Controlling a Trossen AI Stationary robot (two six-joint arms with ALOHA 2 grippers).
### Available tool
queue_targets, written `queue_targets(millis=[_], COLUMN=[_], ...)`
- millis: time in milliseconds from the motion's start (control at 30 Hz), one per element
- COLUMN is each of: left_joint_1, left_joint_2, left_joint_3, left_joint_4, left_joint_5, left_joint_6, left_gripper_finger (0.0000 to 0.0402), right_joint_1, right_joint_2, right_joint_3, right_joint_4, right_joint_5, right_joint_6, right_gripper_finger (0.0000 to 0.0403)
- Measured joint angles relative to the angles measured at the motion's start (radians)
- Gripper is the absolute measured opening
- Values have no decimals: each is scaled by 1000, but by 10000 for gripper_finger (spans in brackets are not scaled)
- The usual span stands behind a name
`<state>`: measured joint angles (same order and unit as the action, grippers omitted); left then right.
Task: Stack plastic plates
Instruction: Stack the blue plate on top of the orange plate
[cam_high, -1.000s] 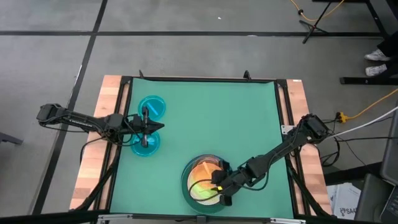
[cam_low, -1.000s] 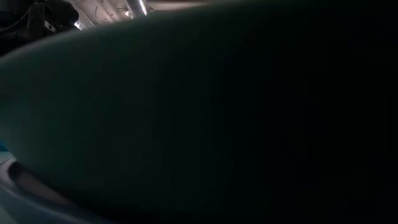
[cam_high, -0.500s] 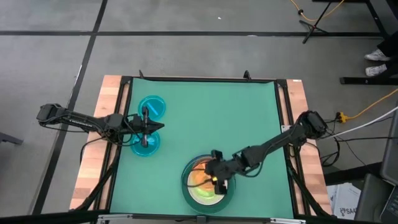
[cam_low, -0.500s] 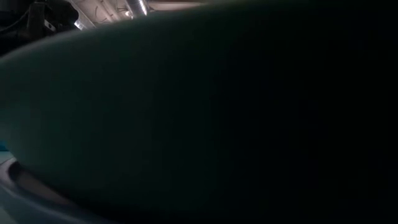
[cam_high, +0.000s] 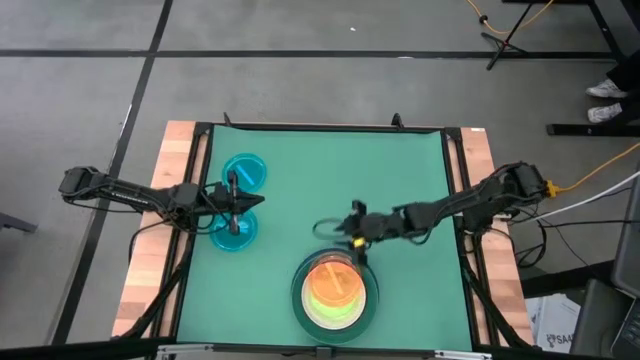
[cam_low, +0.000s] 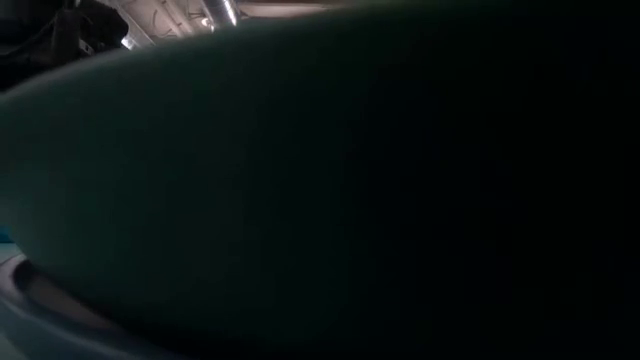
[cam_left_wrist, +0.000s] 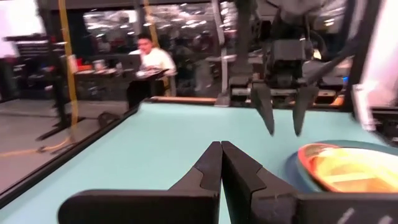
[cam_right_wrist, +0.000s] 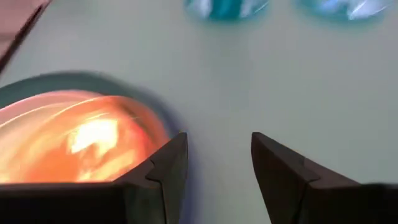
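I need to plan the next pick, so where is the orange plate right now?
In the high view the orange plate lies on top of the stack near the table's front edge, right of centre, with the right claw open just behind it.

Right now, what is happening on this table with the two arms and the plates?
The robot is stacking plastic plates. A stack stands near the front edge of the table, with the orange plate on top. The right gripper is open and empty, just behind the stack. Two cyan plates lie apart from the stack on the left side. The left gripper is shut and sits between them, holding nothing.
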<state>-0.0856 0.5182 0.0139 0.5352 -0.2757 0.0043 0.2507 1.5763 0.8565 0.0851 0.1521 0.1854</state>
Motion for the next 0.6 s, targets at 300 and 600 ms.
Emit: queue_targets(millis=[300, 600], left_joint_1=[47, 252], left_joint_2=[27, 45], left_joint_3=[0, 43], left_joint_4=[-78, -155], left_joint_5=[-51, -118], left_joint_6=[58, 59], left_gripper_finger=[4, 92], right_joint_1=[-260, -348], right_joint_2=[-54, -53], right_joint_3=[-295, -322], right_joint_4=[539, 635], right_joint_5=[6, -138], right_joint_6=[-189, -220], right_gripper_finger=[169, 169])
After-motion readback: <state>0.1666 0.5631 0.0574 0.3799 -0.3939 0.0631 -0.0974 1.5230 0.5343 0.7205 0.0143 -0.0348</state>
